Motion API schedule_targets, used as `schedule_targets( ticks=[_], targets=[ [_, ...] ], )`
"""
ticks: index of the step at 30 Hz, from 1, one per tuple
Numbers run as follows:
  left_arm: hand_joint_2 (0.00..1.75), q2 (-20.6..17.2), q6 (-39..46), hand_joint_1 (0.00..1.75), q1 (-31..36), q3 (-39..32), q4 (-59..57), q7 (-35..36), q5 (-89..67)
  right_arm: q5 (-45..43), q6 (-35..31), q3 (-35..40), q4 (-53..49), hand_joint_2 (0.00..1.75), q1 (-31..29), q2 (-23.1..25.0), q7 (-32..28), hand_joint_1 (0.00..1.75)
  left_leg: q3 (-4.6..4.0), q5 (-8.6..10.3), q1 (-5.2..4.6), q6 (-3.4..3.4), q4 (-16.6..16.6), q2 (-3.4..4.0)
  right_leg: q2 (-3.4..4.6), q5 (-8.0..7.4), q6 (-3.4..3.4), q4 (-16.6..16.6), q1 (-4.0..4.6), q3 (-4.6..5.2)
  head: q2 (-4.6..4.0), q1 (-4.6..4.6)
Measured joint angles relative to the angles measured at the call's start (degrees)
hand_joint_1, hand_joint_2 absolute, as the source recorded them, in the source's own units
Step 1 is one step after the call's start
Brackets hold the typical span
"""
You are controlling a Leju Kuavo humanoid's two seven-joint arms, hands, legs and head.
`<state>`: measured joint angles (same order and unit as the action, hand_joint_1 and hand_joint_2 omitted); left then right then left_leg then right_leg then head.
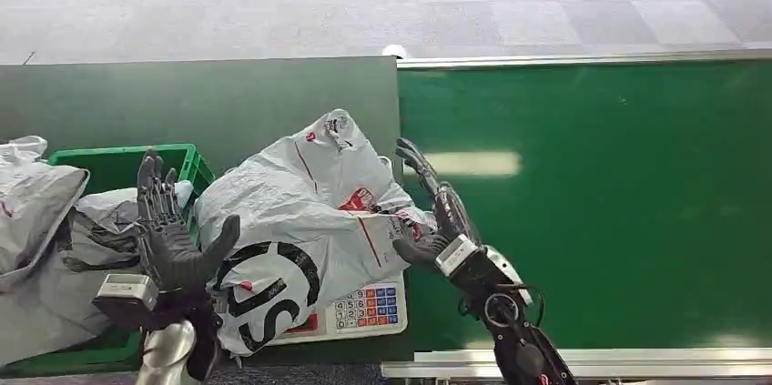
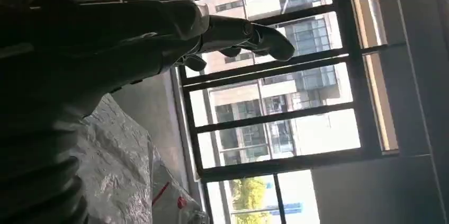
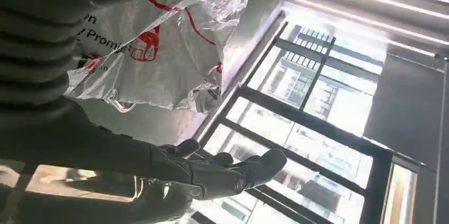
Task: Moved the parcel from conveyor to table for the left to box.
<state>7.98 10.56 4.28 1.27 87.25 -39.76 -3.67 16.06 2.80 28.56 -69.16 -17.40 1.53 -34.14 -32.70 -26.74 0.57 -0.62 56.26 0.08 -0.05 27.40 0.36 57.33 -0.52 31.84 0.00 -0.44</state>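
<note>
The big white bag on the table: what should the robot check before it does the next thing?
1. Parcel off the green conveyor and on the table: ok; it lies on a scale.
2. Left hand free, fingers apart beside the parcel: ok.
3. Right hand open at the parcel's other side: ok.
4. Room in the green crate: not ok, grey bags fill much of it.
5. Firm contact on the parcel: cannot tell.

Scale [image 1: 369, 305] with coloured keypad; grey bags [image 1: 41, 221] leftward.
</note>
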Motion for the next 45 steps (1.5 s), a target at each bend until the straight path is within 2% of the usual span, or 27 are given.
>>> schedule_targets(
  ticks=[4,17,21,36,45],
  targets=[
    [1.75,-0.04,-2.74,0.0,-0.21,0.7,-0.39,1.29,-2.47,-3.76,1.2,-4.02,-0.15,1.75,1.67,1.18,-0.46,0.0,0.0,0.0,0.0,0.0,0.0,-0.01,-0.01,0.0,0.0,0.0,0.0,-0.01,0.0,0.02],
    [1.75,-0.77,-10.26,0.0,0.42,6.6,-3.39,5.84,-14.52,-4.02,0.68,-12.33,0.68,1.75,4.77,4.24,0.81,0.0,0.0,0.0,0.0,0.0,0.0,-0.01,0.0,0.0,0.0,0.0,0.0,-0.01,0.0,0.02],
    [1.75,-1.14,-12.66,0.0,0.56,8.24,-4.28,8.98,-18.52,-3.78,0.7,-13.29,1.64,1.75,5.19,4.96,1.77,0.0,0.0,0.0,0.0,0.0,0.0,0.01,0.0,0.0,0.0,0.0,0.0,0.0,0.0,0.02],
    [1.75,-1.6,-13.16,0.0,0.61,9.14,-5.05,9.68,-19.79,-3.6,0.7,-13.81,3.59,1.75,5.49,5.73,2.1,0.0,0.0,0.0,0.0,0.0,0.0,0.0,0.0,0.01,0.0,0.0,0.0,-0.01,0.0,0.02],
    [1.75,-2.38,-16.71,0.0,1.67,11.94,-8.85,18.36,-34.37,-1.74,2.07,-14.07,3.61,1.75,5.82,6.51,2.32,0.0,0.0,0.0,0.0,0.0,0.0,-0.01,-0.01,0.01,0.0,0.0,0.0,-0.01,0.0,0.02]
  ],
)
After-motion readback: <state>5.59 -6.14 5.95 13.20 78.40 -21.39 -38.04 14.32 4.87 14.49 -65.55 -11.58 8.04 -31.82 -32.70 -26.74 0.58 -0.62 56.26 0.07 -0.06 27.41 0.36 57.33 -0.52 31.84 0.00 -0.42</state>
